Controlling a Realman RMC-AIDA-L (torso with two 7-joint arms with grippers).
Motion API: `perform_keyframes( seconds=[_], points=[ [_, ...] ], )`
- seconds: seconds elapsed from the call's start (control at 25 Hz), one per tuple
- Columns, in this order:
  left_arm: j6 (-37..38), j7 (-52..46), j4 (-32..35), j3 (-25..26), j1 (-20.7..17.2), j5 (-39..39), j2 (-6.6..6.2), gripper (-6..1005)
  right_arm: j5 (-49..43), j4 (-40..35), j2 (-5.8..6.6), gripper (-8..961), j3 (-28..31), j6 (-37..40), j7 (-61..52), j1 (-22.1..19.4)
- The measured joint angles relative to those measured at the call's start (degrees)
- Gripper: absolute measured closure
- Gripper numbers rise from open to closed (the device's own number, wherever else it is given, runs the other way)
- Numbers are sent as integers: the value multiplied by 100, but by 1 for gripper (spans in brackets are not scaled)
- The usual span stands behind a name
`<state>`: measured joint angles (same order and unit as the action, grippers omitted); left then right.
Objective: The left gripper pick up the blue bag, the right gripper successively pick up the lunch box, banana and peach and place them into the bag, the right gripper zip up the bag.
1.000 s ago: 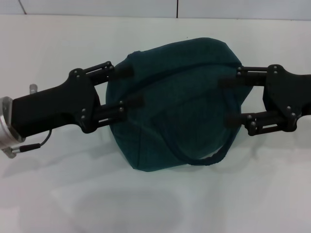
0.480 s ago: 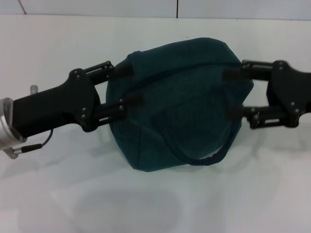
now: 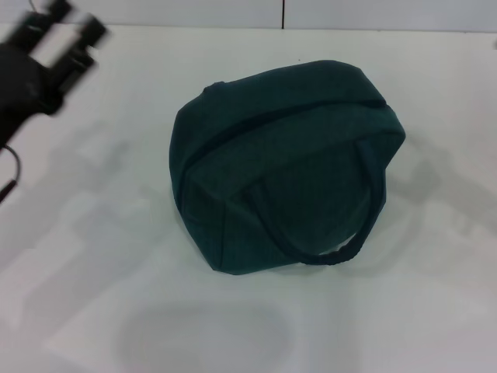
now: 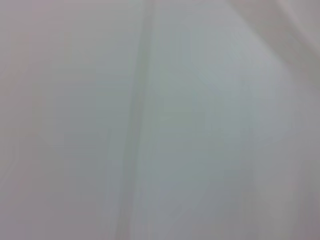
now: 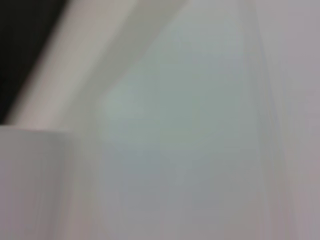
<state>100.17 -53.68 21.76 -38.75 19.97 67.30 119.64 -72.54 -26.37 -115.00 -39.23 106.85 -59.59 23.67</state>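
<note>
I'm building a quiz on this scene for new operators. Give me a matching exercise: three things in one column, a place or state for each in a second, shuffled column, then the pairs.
Column one:
1. blue bag
2. left gripper
3. right gripper

Column two:
A. out of every view
B. lying on the white table, nothing touching it
C. open, raised at the head view's upper left corner, away from the bag

Pairs: 1-B, 2-C, 3-A
</note>
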Motion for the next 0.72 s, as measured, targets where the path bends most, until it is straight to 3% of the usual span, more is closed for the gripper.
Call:
perform_keyframes(
  seconds=[0.04,0.2,0.32,0.52,0.72],
  points=[
    [-108,462,-339,268,0,-280,0,318,46,220,1,151,264,-69,267,-64],
    [-246,1063,-724,486,-7,-684,0,321,80,1053,-21,151,1292,-342,1486,-340],
    [-309,1588,-1067,521,6,-1151,4,322,80,1487,-30,151,1674,-366,2242,-473],
    [-320,2251,-1513,524,51,-1630,18,322,93,1984,-36,151,2149,-335,2857,-555],
    [-323,2747,-1790,497,90,-1658,38,321,269,2500,-47,151,2228,-297,3736,-575]
  ],
)
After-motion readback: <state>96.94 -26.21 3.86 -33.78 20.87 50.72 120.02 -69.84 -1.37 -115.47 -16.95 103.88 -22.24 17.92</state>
